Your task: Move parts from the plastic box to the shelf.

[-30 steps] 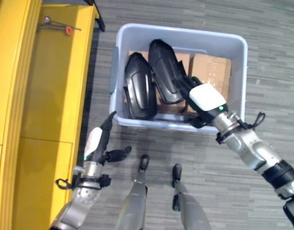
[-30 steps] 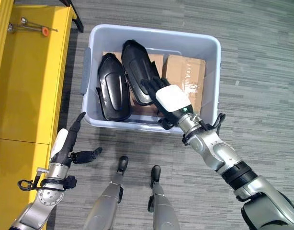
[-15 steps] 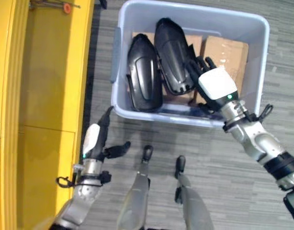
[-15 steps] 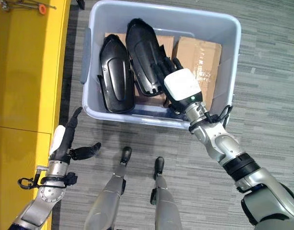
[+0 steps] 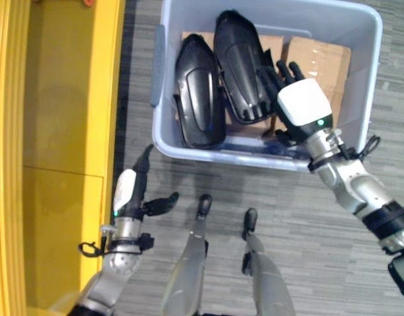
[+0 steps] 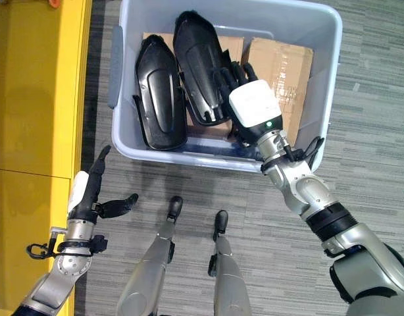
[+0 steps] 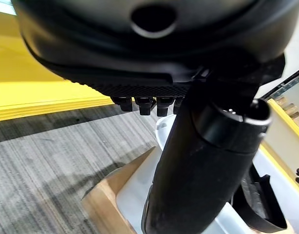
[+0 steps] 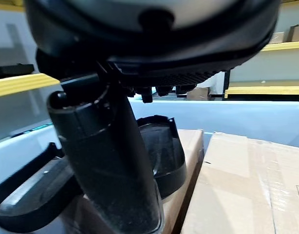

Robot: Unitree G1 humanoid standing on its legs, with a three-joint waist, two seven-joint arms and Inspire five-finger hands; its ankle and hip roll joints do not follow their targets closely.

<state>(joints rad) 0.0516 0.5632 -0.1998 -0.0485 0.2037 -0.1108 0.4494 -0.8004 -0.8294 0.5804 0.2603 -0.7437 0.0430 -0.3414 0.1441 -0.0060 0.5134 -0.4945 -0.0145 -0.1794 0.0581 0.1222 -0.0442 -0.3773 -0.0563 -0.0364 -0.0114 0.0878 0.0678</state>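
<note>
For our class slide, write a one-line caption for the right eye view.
Robot's right hand reaches, fingers straight, over two black moulded plastic parts in a pale blue plastic box.

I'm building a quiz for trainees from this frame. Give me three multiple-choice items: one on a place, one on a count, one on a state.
1. Where is the right hand?
A. Over the box, beside a black part
B. On the shelf
C. On the floor beside the box

2. How many black parts lie in the box?
A. One
B. Two
C. Four

3. How is the left hand?
A. Curled round a part
B. Open, holding nothing
C. Pressed flat on the box rim

Answers:
1 A: its fingers reach past the near rim to the right-hand black part.
2 B: a second part lies beside the first, on cardboard boxes.
3 B: fingers straight and thumb out, above the floor near the yellow shelf.
</note>
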